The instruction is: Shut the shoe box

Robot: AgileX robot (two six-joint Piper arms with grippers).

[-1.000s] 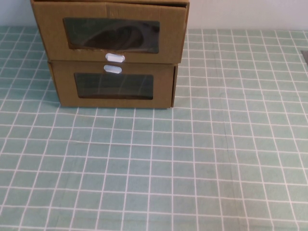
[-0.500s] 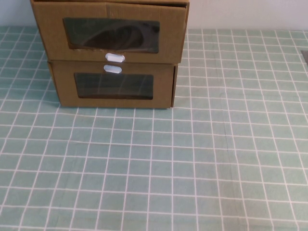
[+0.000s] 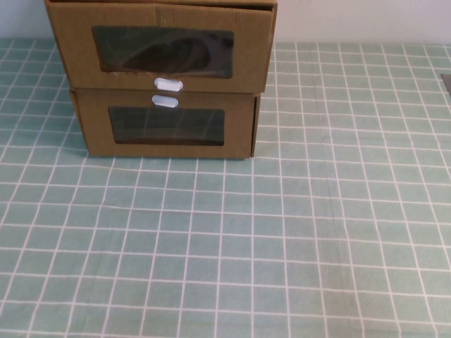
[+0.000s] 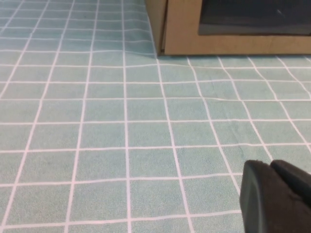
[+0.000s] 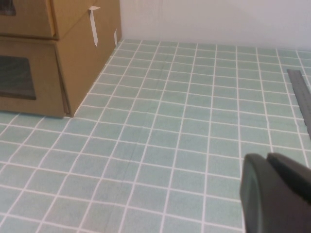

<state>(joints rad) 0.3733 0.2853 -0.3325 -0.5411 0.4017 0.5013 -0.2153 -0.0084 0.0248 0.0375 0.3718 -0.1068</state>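
The shoe box [image 3: 254,49] is the upper of two stacked brown cardboard boxes at the far left of the table. It has a large dark window [image 3: 163,52] with a small white pull tab [image 3: 168,85] just below it. Its front stands out a little past the box beneath. A corner of it shows in the right wrist view [image 5: 31,19]. My left gripper [image 4: 270,167] is shut and empty, low over the tablecloth, well short of the boxes. My right gripper [image 5: 266,158] is shut and empty, to the right of the boxes. Neither gripper shows in the high view.
The lower cardboard box [image 3: 95,127] has a smaller window and its white tab [image 3: 165,101] above it; it also shows in the left wrist view [image 4: 182,29]. A green checked cloth [image 3: 282,232] covers the table. A dark strip [image 5: 301,97] lies at the far right edge.
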